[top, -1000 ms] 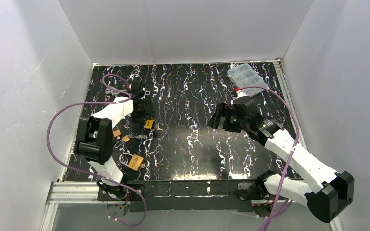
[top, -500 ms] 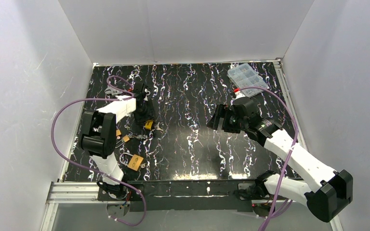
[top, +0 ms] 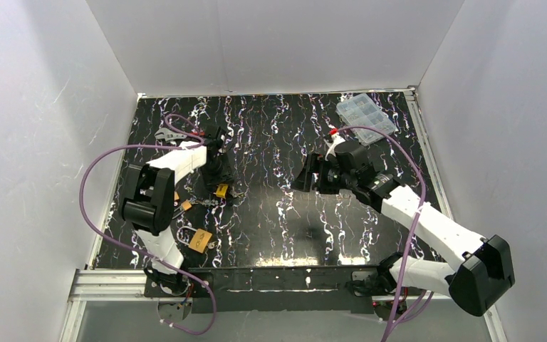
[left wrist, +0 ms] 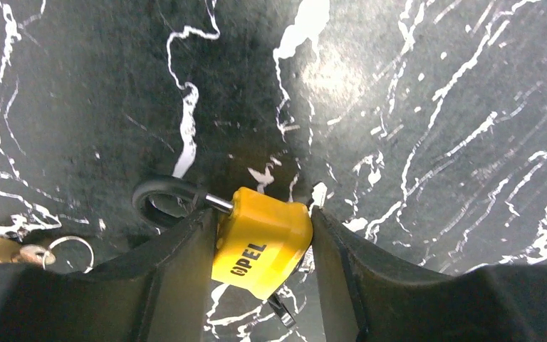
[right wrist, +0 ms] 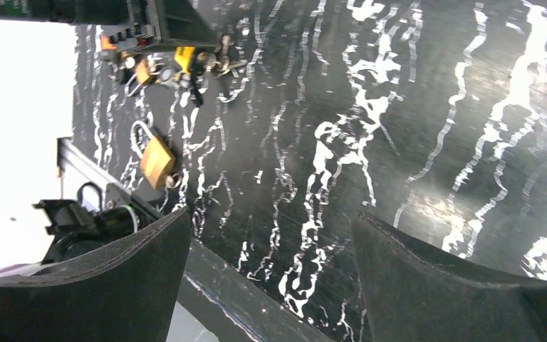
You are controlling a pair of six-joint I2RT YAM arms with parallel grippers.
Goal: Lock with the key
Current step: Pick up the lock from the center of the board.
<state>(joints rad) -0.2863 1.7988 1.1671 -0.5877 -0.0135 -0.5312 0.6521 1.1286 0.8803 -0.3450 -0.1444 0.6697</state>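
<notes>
A yellow padlock (left wrist: 260, 241) with a black-sleeved shackle (left wrist: 158, 201) lies on the black marbled table. My left gripper (left wrist: 260, 214) straddles it, and both fingers touch its body. The shackle's free end (left wrist: 282, 309) sticks out under the lock. In the top view the left gripper (top: 219, 173) stands over this lock (top: 221, 189). A brass padlock (top: 199, 240) lies nearer the front and also shows in the right wrist view (right wrist: 157, 161). Small keys on a ring (left wrist: 57, 249) lie left of the fingers. My right gripper (top: 305, 176) is open and empty above mid-table, as the right wrist view (right wrist: 271, 235) shows.
Two small brass padlocks (top: 173, 196) (top: 186, 205) lie by the left arm. A red-handled wrench (top: 174, 133) lies at the back left. A clear compartment box (top: 365, 117) sits at the back right. White walls enclose the table; a metal rail (top: 107, 285) runs along the front.
My left gripper has moved right and nearer, down onto the yellow padlock. My right arm has swung left toward the table's middle, still open.
</notes>
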